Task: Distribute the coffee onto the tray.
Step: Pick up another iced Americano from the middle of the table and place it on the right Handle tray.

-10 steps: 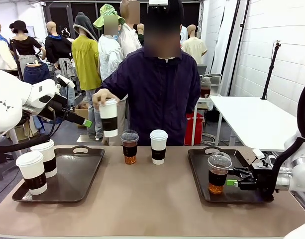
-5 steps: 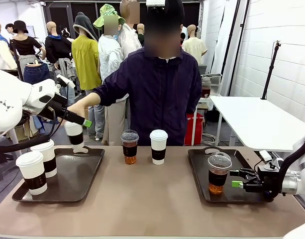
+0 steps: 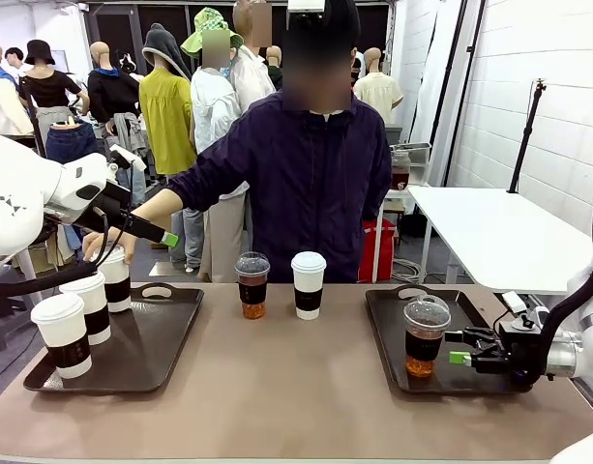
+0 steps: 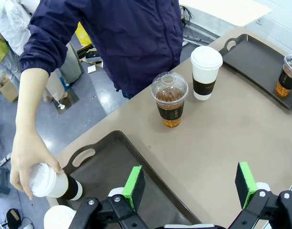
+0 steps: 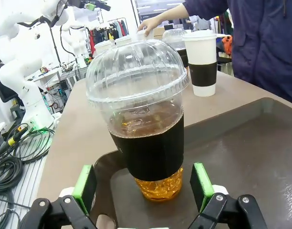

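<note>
Front on: the person's hand [image 3: 98, 246] holds a white cup [image 3: 115, 280] on the left tray [image 3: 151, 338]; a clear cup [image 3: 252, 285] and another white one [image 3: 308, 285] wait mid-table. Left wrist: the left gripper [image 4: 189, 183] is spread, empty, raised by that tray, and dropping now could clip the hand. Right wrist: the right gripper [image 5: 143, 188] is spread just short of the dome-lidded cup [image 5: 146, 119] on the right tray [image 5: 260, 157]; a push forward could tip it.

From my station I see the left tray [image 3: 151, 338] by the tabletop's left edge. The front cup [image 3: 62, 333] stands on its left side, the middle cup [image 3: 91, 304] is behind it, and the far cup [image 3: 114, 280] is at its far left corner (the person's hand [image 3: 107, 246] is on top). Between the trays, toward the far edge, the dome-lidded cup [image 3: 252, 284] stands left of the lone paper cup [image 3: 308, 284]. The right tray [image 3: 388, 329] carries the second dome-lidded cup [image 3: 425, 336].
</note>
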`<state>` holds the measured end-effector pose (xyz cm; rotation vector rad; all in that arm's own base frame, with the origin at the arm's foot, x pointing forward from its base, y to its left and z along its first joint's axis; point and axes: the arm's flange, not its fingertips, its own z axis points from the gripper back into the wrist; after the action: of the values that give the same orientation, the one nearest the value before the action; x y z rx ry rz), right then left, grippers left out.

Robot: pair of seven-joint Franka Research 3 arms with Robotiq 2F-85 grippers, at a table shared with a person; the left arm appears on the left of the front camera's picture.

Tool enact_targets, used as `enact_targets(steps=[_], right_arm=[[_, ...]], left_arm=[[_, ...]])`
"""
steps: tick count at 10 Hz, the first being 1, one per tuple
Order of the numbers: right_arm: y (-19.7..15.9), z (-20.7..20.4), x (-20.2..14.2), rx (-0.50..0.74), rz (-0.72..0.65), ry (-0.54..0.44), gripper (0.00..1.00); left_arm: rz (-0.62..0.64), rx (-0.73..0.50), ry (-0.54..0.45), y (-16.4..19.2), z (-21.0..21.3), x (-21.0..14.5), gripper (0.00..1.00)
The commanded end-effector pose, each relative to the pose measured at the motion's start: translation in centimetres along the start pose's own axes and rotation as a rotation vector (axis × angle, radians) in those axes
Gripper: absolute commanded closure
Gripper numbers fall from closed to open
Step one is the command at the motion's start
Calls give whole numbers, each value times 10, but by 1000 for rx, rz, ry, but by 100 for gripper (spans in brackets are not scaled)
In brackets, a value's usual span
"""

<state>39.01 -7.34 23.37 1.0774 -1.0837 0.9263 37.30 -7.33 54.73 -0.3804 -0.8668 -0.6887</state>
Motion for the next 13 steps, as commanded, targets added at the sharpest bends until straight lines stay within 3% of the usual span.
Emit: enact_targets(steps=[1,7,13], right_arm=[[-3,-1,0,4,0,2,0],[0,0,0,0,0,0,0],[-67,14,52,16,55,25,0]], left_arm=[[5,-7,-3,1,0,-1,0],[5,-7,-3,1,0,-1,0],[5,-7,-3,1,0,-1,0]])
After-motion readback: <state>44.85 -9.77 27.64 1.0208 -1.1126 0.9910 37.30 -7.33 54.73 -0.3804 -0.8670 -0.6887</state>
